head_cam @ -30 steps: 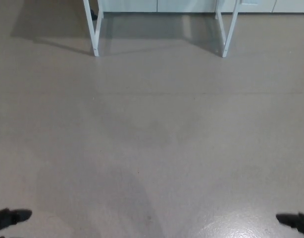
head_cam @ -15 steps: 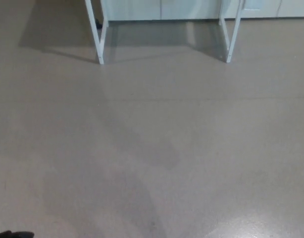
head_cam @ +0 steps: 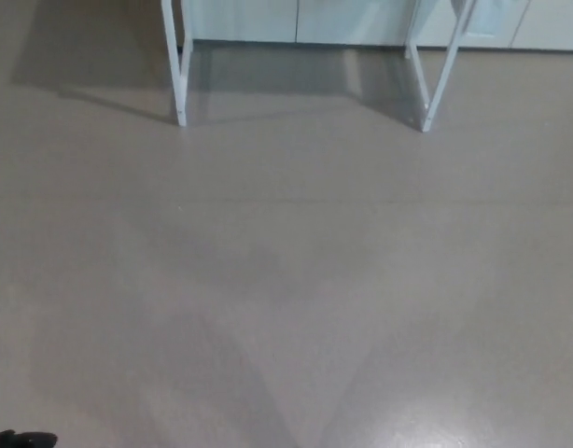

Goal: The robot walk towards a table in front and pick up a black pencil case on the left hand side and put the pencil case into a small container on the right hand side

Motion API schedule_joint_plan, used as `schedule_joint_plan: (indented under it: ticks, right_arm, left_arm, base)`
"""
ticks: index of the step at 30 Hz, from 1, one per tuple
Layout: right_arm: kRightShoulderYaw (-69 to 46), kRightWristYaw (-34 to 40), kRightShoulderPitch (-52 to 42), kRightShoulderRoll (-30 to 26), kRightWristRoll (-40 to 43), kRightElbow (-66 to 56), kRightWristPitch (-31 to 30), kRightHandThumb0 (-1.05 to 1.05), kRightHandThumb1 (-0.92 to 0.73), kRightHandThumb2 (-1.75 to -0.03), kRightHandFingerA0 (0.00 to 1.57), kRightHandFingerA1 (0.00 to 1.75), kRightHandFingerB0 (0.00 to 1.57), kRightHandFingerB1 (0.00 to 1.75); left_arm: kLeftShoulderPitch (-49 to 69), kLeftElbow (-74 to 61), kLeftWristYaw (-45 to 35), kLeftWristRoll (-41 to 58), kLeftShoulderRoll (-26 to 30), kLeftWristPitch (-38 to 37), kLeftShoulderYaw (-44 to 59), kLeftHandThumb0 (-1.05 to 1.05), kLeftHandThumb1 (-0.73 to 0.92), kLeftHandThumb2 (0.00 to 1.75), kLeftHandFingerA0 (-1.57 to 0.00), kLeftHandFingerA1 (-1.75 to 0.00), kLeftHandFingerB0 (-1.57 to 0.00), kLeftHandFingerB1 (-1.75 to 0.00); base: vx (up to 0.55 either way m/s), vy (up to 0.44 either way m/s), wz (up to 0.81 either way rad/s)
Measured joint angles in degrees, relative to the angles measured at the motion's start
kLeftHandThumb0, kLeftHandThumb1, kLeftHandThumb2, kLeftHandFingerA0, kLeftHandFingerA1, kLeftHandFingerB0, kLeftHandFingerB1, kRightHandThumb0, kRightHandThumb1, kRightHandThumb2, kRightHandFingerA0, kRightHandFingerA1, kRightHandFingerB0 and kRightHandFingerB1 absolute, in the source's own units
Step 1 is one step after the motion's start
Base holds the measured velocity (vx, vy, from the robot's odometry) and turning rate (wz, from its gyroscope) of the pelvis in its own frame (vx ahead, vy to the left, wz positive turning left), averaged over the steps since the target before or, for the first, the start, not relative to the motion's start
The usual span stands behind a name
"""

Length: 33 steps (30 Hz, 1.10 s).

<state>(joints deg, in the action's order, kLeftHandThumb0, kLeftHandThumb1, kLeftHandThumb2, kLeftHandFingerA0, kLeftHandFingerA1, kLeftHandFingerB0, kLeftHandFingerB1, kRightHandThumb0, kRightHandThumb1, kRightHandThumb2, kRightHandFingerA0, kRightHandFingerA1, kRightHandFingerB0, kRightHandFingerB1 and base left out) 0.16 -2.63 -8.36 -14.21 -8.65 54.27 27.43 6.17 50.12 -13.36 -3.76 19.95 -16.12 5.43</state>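
**Grey floor ahead, table not yet reached**

Grey-beige floor (head_cam: 286, 280) fills the head view. White table legs (head_cam: 179, 65) stand at twelve o'clock, well apart from the robot; the tabletop, pencil case and container lie out of frame. A sliver of the left hand (head_cam: 20, 439) shows at seven o'clock, its grip impossible to tell. The right hand is unseen. Walking, picking and placing all remain.
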Motion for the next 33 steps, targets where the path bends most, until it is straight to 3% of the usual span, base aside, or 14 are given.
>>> schedule_joint_plan:
  ticks: [10, 11, 22, 23, 24, 25, 33]
  right_arm:
    - [0.1, -0.1, 0.2, 0.3, -0.1, 0.4, 1.0, -0.39, -0.54, -0.56, 0.65, 0.52, 0.50, 0.38]
    - [-0.1, 0.0, 0.3, -0.2, 0.0, 0.4, 1.1, -0.38, -0.53, -0.57, 0.67, 0.52, 0.50, 0.38]
    - [0.0, 0.0, -1.2, -0.6, -0.1, 0.0, 1.1, -0.40, -0.54, -0.57, 0.67, 0.51, 0.52, 0.39]
    - [0.2, 0.1, -1.3, -0.7, -0.2, 0.0, 1.1, -0.38, -0.54, -0.57, 0.67, 0.51, 0.53, 0.40]
    - [0.2, 0.1, -1.4, -0.7, -0.2, 0.1, 1.1, -0.38, -0.54, -0.57, 0.67, 0.51, 0.53, 0.40]
    - [0.4, 0.2, -1.6, -0.7, -0.3, 0.1, 1.2, -0.38, -0.54, -0.57, 0.67, 0.51, 0.53, 0.40]
    - [1.1, 0.2, -1.3, -0.4, -0.5, 0.1, 1.5, -0.38, -0.55, -0.57, 0.67, 0.51, 0.53, 0.40]
  left_arm:
    - [0.7, -0.3, 0.2, 0.1, -0.1, -0.2, -0.1, -0.42, 0.36, 0.68, -0.64, -0.52, -0.47, -0.46]
    - [0.5, -0.3, 0.3, 0.0, -0.4, -0.4, -0.3, -0.33, 0.44, 0.54, -0.70, -0.41, -0.52, -0.37]
    - [2.2, 0.0, 0.1, 0.3, -0.6, -1.3, -0.3, -0.33, 0.45, 0.54, -0.68, -0.41, -0.51, -0.36]
    - [2.4, -0.1, 0.1, 0.2, -0.6, -1.3, -0.4, -0.41, 0.38, 0.68, -0.63, -0.51, -0.46, -0.46]
    - [2.4, -0.1, 0.1, 0.2, -0.6, -1.3, -0.4, -0.41, 0.38, 0.68, -0.63, -0.51, -0.46, -0.46]
    - [2.4, -0.1, 0.2, 0.1, -0.8, -1.3, -0.6, -0.32, 0.45, 0.54, -0.69, -0.41, -0.51, -0.37]
    - [2.6, -0.3, 0.6, 0.1, 0.1, -1.6, -0.6, -0.32, 0.45, 0.54, -0.70, -0.42, -0.51, -0.37]
  base:
    - [0.23, -0.095, 0.08]
    - [0.36, 0.032, 0.38]
    - [0.24, 0.013, -0.10]
    - [0.30, 0.161, -0.11]
    - [0.37, 0.154, -0.03]
    - [0.32, 0.190, -0.10]
    - [0.25, 0.088, 0.04]
